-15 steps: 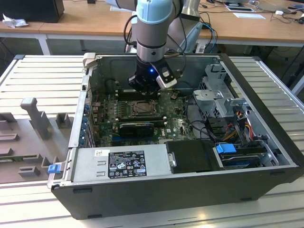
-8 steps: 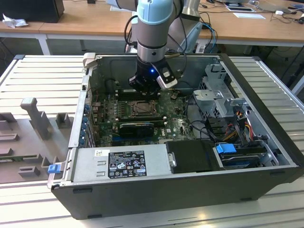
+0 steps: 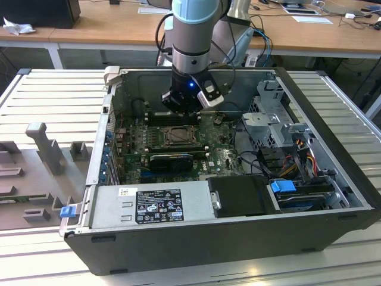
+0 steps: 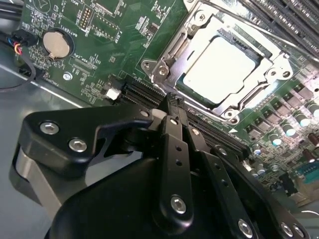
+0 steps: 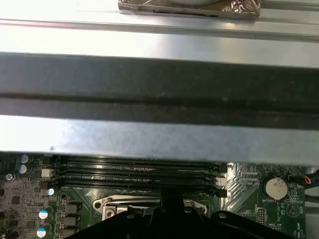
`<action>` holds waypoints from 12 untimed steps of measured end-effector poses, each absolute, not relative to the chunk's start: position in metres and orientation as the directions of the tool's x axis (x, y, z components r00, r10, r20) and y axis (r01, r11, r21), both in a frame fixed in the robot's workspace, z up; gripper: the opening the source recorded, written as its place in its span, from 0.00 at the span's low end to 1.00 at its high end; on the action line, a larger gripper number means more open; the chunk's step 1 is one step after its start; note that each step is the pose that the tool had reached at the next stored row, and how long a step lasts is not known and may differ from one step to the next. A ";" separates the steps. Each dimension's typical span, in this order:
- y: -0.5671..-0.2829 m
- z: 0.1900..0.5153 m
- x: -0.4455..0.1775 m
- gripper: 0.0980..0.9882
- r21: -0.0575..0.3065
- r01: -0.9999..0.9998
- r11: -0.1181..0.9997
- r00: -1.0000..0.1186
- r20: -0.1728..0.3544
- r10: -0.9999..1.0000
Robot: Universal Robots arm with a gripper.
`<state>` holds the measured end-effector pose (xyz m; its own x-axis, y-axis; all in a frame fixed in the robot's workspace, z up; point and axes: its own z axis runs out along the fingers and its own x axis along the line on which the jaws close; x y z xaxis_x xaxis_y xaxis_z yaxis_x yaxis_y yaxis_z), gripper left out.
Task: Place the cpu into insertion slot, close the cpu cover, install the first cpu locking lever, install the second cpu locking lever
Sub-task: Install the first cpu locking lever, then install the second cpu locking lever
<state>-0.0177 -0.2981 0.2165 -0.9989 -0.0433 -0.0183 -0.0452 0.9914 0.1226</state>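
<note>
The cpu [image 4: 219, 67], a pale silver square, lies in the insertion slot [image 4: 249, 46] on the green motherboard. The silvery cpu cover [image 4: 172, 47] lies flat around it, so the chip shows through its window. In the exterior view the insertion slot [image 3: 178, 136] sits mid-board inside the open case. My gripper [image 4: 171, 99] hangs just above the board beside one corner of the slot, its black fingers [image 4: 175, 127] drawn together with nothing between them. It hovers at the slot's far side as my gripper [image 3: 183, 108] appears from outside. I cannot tell whether the locking levers are latched.
Long black memory slots [image 5: 134, 172] run beside the socket, close under the case wall [image 5: 159, 89]. A coin battery [image 4: 56, 44] and a black card [image 3: 171, 159] sit nearby. Cables and a drive cage [image 3: 274, 128] crowd the exterior view's right; a power supply [image 3: 149, 205] lies in front.
</note>
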 end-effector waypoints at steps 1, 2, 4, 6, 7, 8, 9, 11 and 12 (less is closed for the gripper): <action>-0.299 0.216 -0.018 0.01 0.123 -0.045 0.991 -0.999 -0.018 -0.043; -0.300 0.217 -0.018 0.01 0.123 -0.045 0.991 -0.999 -0.018 -0.043; -0.301 0.217 -0.018 0.01 0.123 -0.045 0.991 -0.999 -0.018 -0.043; -0.302 0.216 -0.018 0.01 0.123 -0.045 0.991 -0.999 -0.018 -0.043; -0.303 0.217 -0.017 0.01 0.123 -0.045 0.991 -0.999 -0.018 -0.043; -0.304 0.217 -0.017 0.01 0.123 -0.045 0.991 -0.999 -0.018 -0.043; -0.305 0.216 -0.017 0.01 0.123 -0.045 0.991 -0.999 -0.018 -0.043; -0.308 0.219 -0.018 0.01 0.122 -0.045 0.991 -0.999 -0.018 -0.043; -0.308 0.221 -0.018 0.01 0.123 -0.045 0.991 -0.999 -0.018 -0.043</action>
<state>-0.0175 -0.3079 0.2211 -0.9989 -0.0431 -0.0182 -0.0451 0.9914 0.1226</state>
